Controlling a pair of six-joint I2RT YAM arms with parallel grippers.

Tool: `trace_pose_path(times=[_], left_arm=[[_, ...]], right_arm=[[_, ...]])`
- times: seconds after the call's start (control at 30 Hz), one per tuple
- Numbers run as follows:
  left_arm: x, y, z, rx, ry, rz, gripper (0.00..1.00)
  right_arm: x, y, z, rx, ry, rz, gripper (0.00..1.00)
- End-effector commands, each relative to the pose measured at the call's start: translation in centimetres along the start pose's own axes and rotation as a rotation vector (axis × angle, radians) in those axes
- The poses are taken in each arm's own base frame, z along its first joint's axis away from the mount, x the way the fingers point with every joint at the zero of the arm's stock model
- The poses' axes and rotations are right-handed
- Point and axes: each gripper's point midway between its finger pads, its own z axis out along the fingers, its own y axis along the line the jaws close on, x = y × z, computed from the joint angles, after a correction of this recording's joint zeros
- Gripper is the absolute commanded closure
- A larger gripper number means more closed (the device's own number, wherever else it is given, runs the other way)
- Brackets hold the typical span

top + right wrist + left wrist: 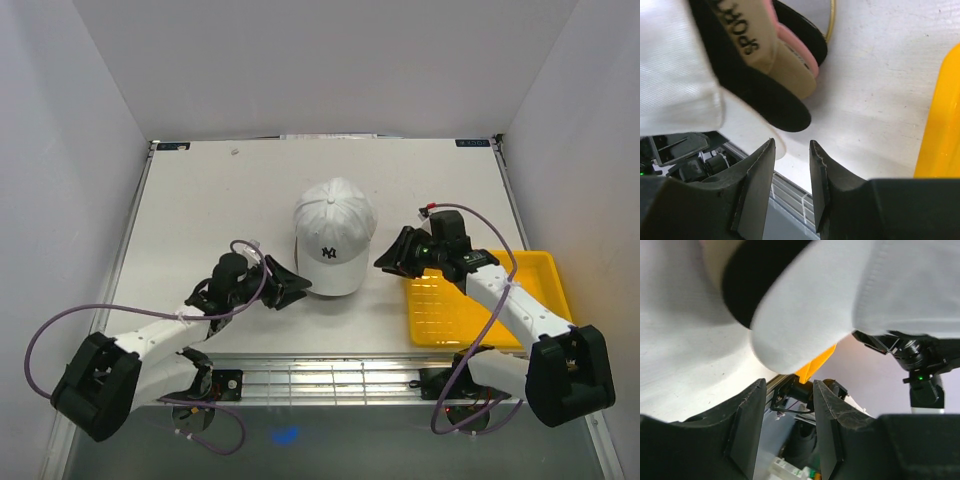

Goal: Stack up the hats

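Note:
The hats stand as one stack in the middle of the table, with a white cap bearing a dark logo on top. In the right wrist view the brims show layered: white, black, tan and pink. My left gripper sits just off the white brim's left edge, open and empty, with the white brim above a black one. My right gripper is at the stack's right side, open, holding nothing.
A yellow tray lies at the right, close behind my right arm, and its wall fills the right edge of the right wrist view. A gold brim edge curves at the bottom of the stack. A metal rail runs along the near edge.

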Motion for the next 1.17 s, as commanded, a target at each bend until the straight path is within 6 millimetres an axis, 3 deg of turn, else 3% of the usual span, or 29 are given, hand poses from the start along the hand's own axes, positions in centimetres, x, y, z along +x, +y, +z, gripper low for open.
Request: trace_pose_path(times=[0.0, 0.07, 0.17, 0.3, 0.4, 0.67, 0.87, 1.07, 1.13], left_arm=[[-0.5, -1.3, -1.1, -0.060, -0.015, 0.120, 0.47], [-0.7, -3.7, -1.9, -0.038, -0.025, 0.192, 0.47], [-0.6, -4.6, -3.3, -0.071, -0.023, 0.286, 0.46], [-0.3, -8.1, -5.2, -0.051, -0.018, 0.404, 0.46], [-0.3, -10.4, -6.7, -0.032, -0.029, 0.485, 0.46], [-0.7, -13.9, -9.4, -0.050, -0.069, 0.637, 0.46], [-1.3, -16.8, -10.4, -0.028, -0.108, 0.698, 0.46], [-1.9, -17.8, -10.8, -0.043, -0.123, 0.744, 0.46], [-1.9, -18.0, -10.9, -0.044, -0.127, 0.753, 0.46]], right_arm=[[-1.5, 2.9, -2.5, -0.047, -0.054, -0.072, 0.60], [-2.9, 4.2, -3.8, -0.040, -0.101, -0.110, 0.60], [-3.4, 4.7, -5.7, -0.003, -0.133, -0.161, 0.60], [-4.8, 6.9, -8.8, -0.023, -0.229, -0.228, 0.59], [-5.0, 7.2, -10.4, 0.005, -0.250, -0.256, 0.59], [-4.5, 6.5, -13.1, 0.078, -0.281, -0.299, 0.59], [-5.9, 7.2, -14.4, 0.088, -0.357, -0.339, 0.59], [-7.3, 8.1, -15.0, 0.089, -0.408, -0.361, 0.59], [-7.8, 8.1, -15.2, 0.099, -0.430, -0.362, 0.53]])
